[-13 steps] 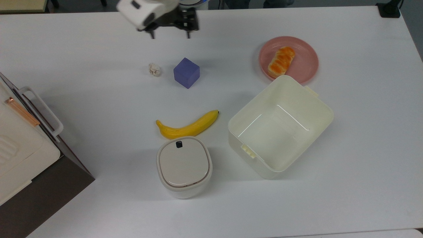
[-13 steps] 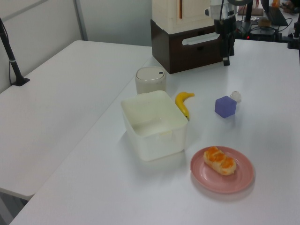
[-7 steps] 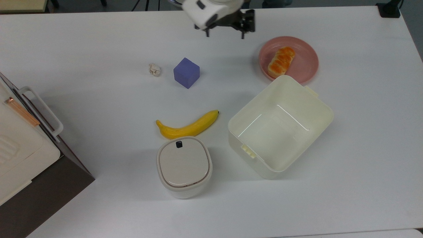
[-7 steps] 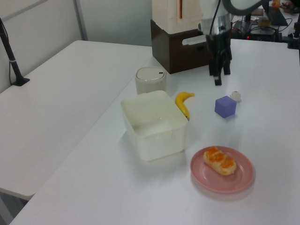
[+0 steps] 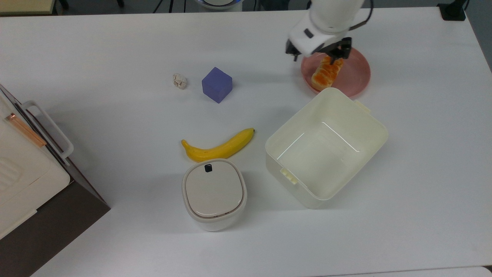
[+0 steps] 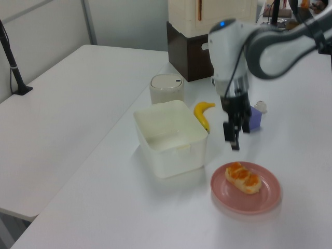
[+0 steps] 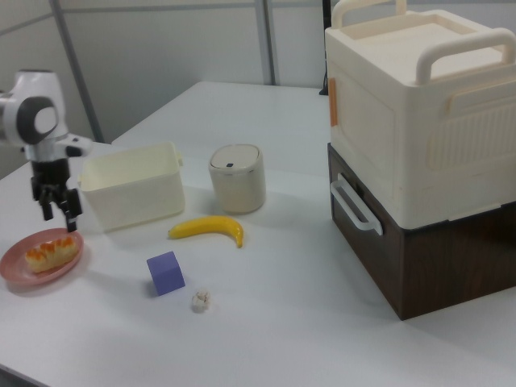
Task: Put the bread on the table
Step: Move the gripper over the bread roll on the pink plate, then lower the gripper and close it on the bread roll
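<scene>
The bread (image 5: 326, 74), an oblong bun with an orange toasted top, lies on the round pink plate (image 5: 355, 73) at the top view's upper right. It also shows as the bread (image 6: 243, 177) in the left view and the bread (image 7: 52, 252) in the right view. My gripper (image 5: 317, 57) hangs open just above the plate's far-left part, its fingers spread over the bun's upper end without touching it. In the left view the gripper (image 6: 233, 137) is a little above the plate (image 6: 259, 201). The white table (image 5: 115, 46) lies under everything.
A cream tub (image 5: 384, 132) stands open right beside the plate. A purple cube (image 5: 217, 84), a small whitish ball (image 5: 179, 80), a banana (image 5: 219, 148) and a lidded white canister (image 5: 214, 192) sit mid-table. A cream box on a brown base (image 5: 23, 173) fills the top view's left edge.
The gripper has swept from the top view's upper left to the right and come down over the plate and bread. Nothing on the table has moved.
</scene>
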Motion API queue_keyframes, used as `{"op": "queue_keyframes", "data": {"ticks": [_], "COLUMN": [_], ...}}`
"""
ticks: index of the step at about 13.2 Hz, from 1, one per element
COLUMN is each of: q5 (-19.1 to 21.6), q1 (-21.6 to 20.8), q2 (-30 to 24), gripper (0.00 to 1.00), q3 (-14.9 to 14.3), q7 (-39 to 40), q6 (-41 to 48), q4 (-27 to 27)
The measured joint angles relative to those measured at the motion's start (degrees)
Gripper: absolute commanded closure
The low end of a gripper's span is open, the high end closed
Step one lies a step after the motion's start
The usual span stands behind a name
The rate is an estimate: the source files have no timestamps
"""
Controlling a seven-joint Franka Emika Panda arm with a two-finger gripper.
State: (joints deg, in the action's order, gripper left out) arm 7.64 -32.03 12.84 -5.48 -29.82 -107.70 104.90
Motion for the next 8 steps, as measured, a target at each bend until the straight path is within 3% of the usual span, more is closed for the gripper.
{"op": "queue_keyframes", "data": {"ticks": [3,7,8], "q5": [0.0,0.0,0.0], "q1": [-5.4,-7.3,-7.4], "q2": [2.9,6.9,7.1], "gripper": [0.0,0.0,0.14], "q3": [0.0,0.0,0.0], "q7": [-10.6,-16.2,-16.5], "q6": [-8.1,-11.9,-12.0], "q4": [1.2,1.1,1.1]}}
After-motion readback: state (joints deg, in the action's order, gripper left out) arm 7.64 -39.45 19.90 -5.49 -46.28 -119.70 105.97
